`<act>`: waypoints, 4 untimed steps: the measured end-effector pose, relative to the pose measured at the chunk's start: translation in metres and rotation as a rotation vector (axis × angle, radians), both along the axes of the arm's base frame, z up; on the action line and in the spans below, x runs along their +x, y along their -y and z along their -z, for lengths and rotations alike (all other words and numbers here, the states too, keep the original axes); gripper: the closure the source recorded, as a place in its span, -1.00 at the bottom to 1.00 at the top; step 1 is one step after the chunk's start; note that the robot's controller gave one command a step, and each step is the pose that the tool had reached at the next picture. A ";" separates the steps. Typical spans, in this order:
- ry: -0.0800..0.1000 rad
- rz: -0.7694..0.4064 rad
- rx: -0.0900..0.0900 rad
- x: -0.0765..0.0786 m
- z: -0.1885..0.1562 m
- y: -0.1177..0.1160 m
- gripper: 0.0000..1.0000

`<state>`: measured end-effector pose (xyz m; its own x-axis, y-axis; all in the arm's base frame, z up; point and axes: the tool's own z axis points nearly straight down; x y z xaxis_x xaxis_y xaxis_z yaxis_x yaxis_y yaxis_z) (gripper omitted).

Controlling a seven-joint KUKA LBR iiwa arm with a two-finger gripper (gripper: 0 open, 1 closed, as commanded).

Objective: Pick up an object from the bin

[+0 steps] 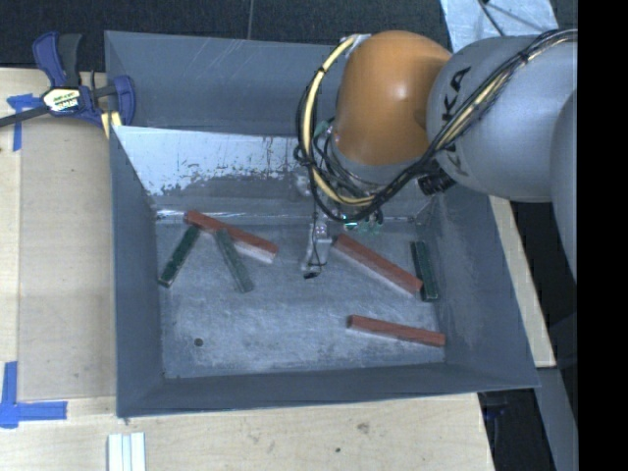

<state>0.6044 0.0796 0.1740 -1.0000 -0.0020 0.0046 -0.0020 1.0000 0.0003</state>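
Red-brown flat stick (378,265), long and narrow, lies on the floor of the grey metal bin (137,292), in the middle right part. It runs aslant, from its upper left end down to the right. The tool (312,269) stands with its tip low over the bin floor, just beside the upper left end of this stick, on its left side. Whether the tool touches the stick I cannot tell. I also cannot tell if the tool is released or clenched, because its lower part is thin and dark against the floor. Nothing can be seen held in it.

The tool points straight down. Above it sits the rounded orange cover (388,91) of the wrist, with a bundle of black and yellow cables (319,135) looping around its left side. The thick grey arm (510,116) comes in from the upper right, over the right wall of the bin.

At the lower right end of the stick a short dark green bar (424,271) lies near the right wall, almost touching it. A second red-brown stick (394,331) lies lower down, apart from the tool. Well to the left, a third red-brown stick (221,229) with a pale end lies aslant, with two dark green sticks (179,256) below it.
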 end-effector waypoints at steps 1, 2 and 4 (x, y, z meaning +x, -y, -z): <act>0.000 0.057 -0.001 0.001 0.104 -0.002 -1.00; 0.009 0.170 0.001 0.013 0.104 -0.058 -1.00; 0.011 0.170 0.002 0.014 0.102 -0.058 1.00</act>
